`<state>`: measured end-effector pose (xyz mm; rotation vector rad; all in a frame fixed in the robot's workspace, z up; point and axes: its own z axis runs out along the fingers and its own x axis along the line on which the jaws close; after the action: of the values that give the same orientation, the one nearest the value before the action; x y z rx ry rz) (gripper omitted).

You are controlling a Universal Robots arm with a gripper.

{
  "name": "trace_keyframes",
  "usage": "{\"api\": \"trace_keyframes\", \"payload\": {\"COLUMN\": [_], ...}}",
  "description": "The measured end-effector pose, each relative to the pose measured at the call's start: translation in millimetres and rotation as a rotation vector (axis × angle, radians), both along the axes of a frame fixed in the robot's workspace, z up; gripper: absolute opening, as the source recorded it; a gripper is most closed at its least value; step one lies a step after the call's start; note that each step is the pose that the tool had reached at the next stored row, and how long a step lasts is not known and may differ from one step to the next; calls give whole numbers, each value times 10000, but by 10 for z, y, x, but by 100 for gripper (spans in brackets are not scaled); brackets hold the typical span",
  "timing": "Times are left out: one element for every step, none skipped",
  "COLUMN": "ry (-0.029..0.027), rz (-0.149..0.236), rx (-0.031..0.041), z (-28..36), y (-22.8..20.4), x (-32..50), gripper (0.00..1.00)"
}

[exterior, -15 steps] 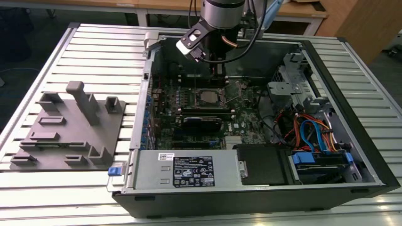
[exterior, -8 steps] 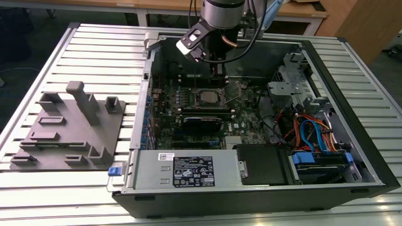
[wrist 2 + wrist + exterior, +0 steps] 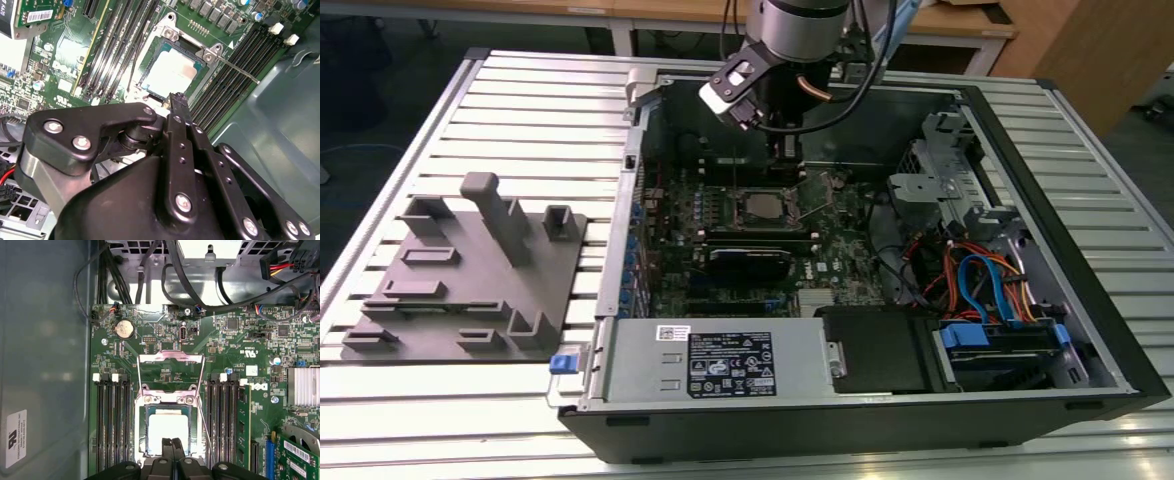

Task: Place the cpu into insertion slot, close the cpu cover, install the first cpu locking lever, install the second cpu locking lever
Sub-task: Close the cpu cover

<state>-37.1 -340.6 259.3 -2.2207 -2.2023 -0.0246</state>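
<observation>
Pincer point(image 3: 172, 442) is closed on nothing, tips just over the chip point(image 3: 167, 427) lying in the socket point(image 3: 141, 440). Cover point(image 3: 170, 358) is open. My worry is the tips nudging the chip askew or skidding off that thin frame.

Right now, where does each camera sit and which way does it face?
Exterior view: off the arm, high, looking down into the open computer case; arm and tool show.
First wrist view: on the wrist, facing squarely onto the board; the tool's end shows.
Second wrist view: on the wrist, slanting across the board; tool body shows.
Both wrist views share the chip in its socket.
</observation>
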Motion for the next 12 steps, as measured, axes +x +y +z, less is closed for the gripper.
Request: {"api": "trace_keyframes", "payload": {"ry": [1,1,0,1,0,1,0,1,1,1,1,0], "rz": [-1,-1,0,0,0,0,0,1,2,1,0,0], "rx": [0,0,1,0,1,0,0,1,1,1,0,1], "z": [0,0,0,0,0,0,0,0,0,0,0,0], "y": [0,0,0,0,0,0,0,0,0,0,0,0], "x": [0,1,1,1,2,2,3,5,8,11,14,17], "gripper": [11,11,11,11,11,11,11,11,11,11,11,11]}}
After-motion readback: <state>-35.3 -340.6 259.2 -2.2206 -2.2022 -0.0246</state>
